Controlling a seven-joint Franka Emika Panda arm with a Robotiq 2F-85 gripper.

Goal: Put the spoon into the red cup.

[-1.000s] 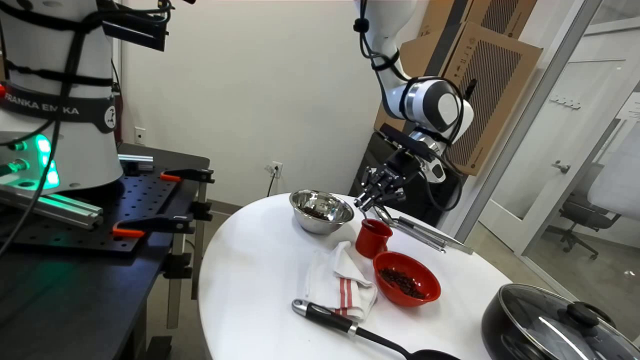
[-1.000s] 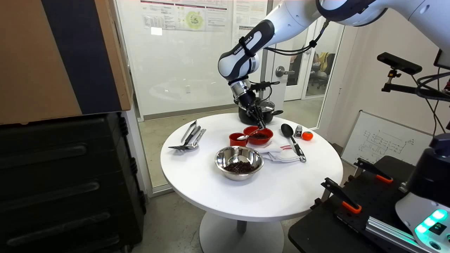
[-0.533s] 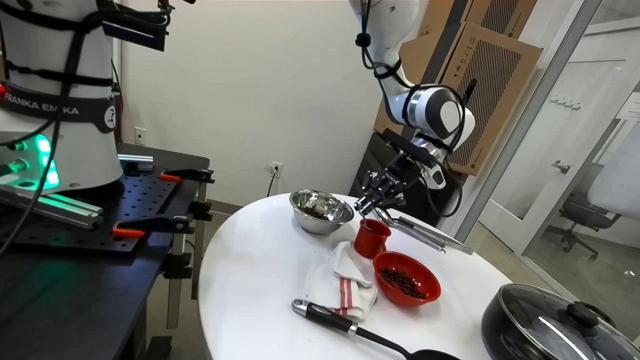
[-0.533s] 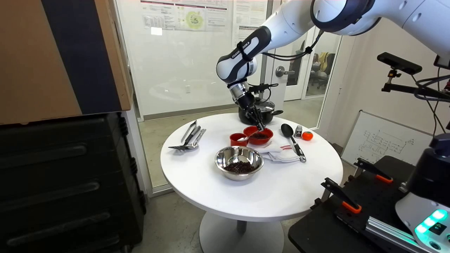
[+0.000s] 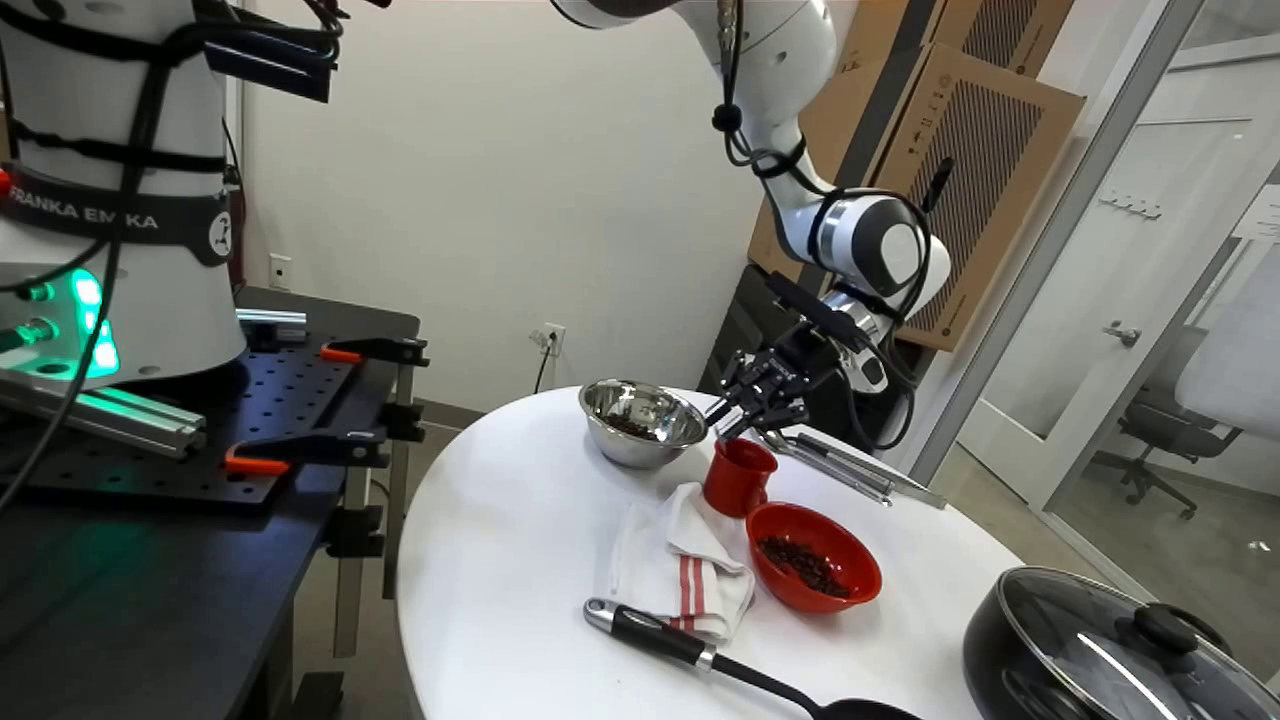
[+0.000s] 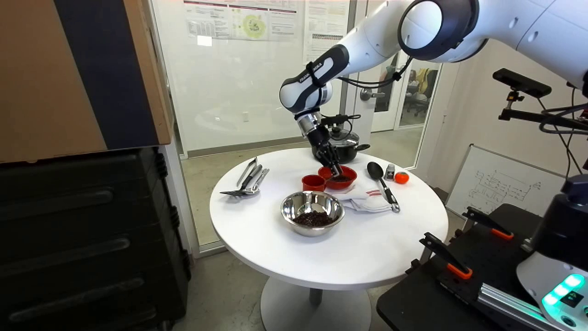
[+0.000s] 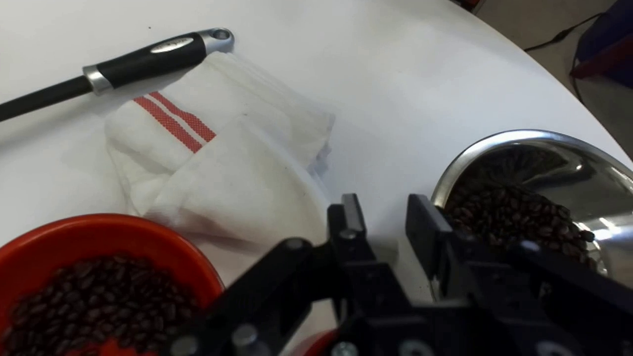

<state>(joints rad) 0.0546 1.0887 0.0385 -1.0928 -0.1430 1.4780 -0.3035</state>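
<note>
Walls [image 5: 480, 180], some white and some glass, rise behind a round white table [image 6: 248, 225], and the floor [image 6: 220, 294] is grey. Brown cardboard boxes [image 5: 985, 180] are stacked up high. On the table I count 1 small red cup [image 5: 738, 482], standing upright, and 2 bowls: 1 wide red bowl [image 5: 848, 548] just beside the cup and 1 shiny round metal bowl [image 5: 645, 455]. Both bowls have little dark beans [image 7: 514, 217] in them. I also count 1 white cloth towel [image 7: 247, 173] with red stripes, 1 big black spoon [image 6: 375, 171] with a black and silver handle, 1 black pot [image 5: 1000, 650] with a glass lid, and a heap of silver and black kitchen tools [image 6: 250, 178], too tangled to count.

The black gripper [image 7: 386, 212] tilts down over the cup. Its 2 fingers are spread, with a gap between. The thin silver spoon [image 5: 722, 437] shows at the cup's rim, right under the fingers, and its round end is hidden.

Only in an exterior view do I see 1 small round orange-red tomato [image 6: 401, 177] and 1 little grey shaker [image 6: 390, 172]. The wrist view shows just a bit of the cup, but also a dark blue thing [image 7: 608, 42] on the floor.
</note>
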